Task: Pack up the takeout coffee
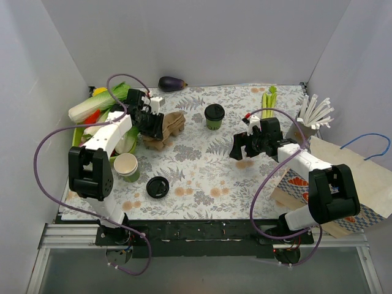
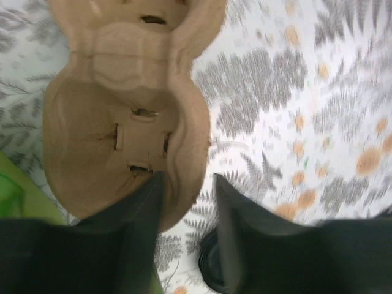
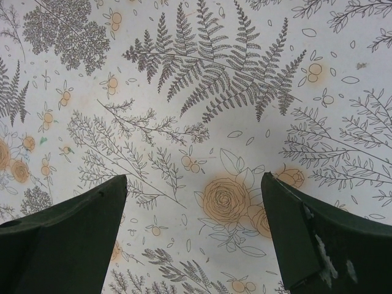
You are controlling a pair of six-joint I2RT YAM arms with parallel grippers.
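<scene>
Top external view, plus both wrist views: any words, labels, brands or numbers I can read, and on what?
No text is readable in any view.
Paper bag: orange printed marks, too small to read as lettering.
Takeout coffee: no visible label.
Cardboard cup carrier: plain, no print.
Tablecloth: fern and flower pattern only.

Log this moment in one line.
left gripper: astride cup carrier rim | right gripper: open, over tablecloth | takeout coffee: upright, untouched
</scene>
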